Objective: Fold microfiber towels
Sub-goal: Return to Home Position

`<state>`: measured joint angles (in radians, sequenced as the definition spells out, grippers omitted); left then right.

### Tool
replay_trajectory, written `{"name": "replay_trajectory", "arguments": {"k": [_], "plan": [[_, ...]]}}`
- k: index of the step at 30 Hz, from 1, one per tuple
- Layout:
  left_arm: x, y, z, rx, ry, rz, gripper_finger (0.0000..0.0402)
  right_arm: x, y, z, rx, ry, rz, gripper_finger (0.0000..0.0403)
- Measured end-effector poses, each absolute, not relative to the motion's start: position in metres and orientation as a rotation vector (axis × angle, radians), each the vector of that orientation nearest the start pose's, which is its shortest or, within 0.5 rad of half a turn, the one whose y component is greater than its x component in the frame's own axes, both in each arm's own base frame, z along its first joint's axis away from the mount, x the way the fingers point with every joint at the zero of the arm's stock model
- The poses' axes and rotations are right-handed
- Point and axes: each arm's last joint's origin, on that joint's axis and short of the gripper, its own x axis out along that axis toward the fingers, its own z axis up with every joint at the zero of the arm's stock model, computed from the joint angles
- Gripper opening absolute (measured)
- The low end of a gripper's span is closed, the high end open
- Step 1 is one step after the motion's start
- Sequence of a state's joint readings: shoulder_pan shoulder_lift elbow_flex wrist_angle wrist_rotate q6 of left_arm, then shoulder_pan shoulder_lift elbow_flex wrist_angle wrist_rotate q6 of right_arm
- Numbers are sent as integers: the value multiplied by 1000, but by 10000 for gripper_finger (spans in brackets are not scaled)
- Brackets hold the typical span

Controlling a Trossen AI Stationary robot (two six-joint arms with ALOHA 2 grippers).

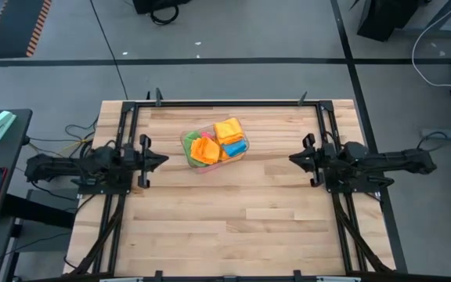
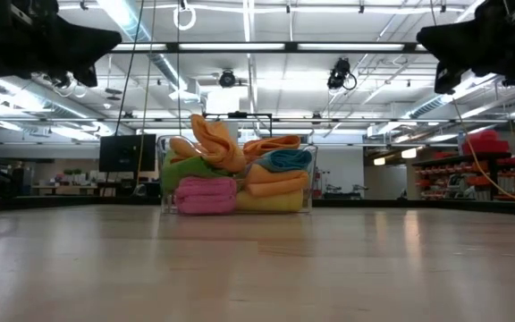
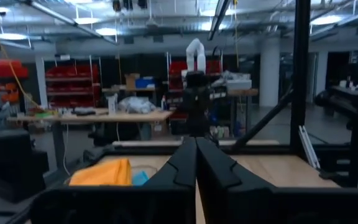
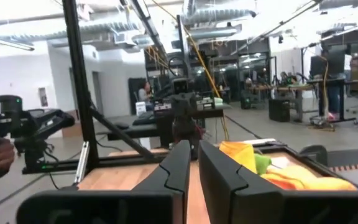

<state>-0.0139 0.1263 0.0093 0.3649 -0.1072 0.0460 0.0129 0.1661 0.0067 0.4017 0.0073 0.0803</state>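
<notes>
Several microfiber towels, orange (image 1: 227,129), yellow, pink (image 2: 206,195), blue (image 1: 236,146) and green, lie heaped in a clear plastic bin (image 1: 214,144) on the far middle of the table. My left gripper (image 1: 163,159) hovers left of the bin, shut and empty. My right gripper (image 1: 293,158) hovers right of the bin, shut and empty. Both point toward the table's middle. The towels also show in the left wrist view (image 3: 101,173) and the right wrist view (image 4: 272,167).
The wooden table (image 1: 233,227) has free room in front of the bin. A black metal frame (image 1: 225,103) runs round the table's edges. The room beyond holds shelves and workbenches.
</notes>
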Motion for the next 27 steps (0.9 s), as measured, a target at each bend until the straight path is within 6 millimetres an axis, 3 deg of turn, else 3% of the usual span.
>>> {"name": "replay_trajectory", "arguments": {"k": [7,12,14,27], "plan": [[98,2,192,12,-263,97,12,106,-12,185,80,-191,-145,42],[101,2,172,-144,-60,90,10,106,-18,175,-109,-65,-265,42],[102,2,164,-139,23,93,17,106,-19,174,-138,-44,-278,42],[104,1,164,-91,29,88,56,106,-20,172,-112,-32,-280,42]]}}
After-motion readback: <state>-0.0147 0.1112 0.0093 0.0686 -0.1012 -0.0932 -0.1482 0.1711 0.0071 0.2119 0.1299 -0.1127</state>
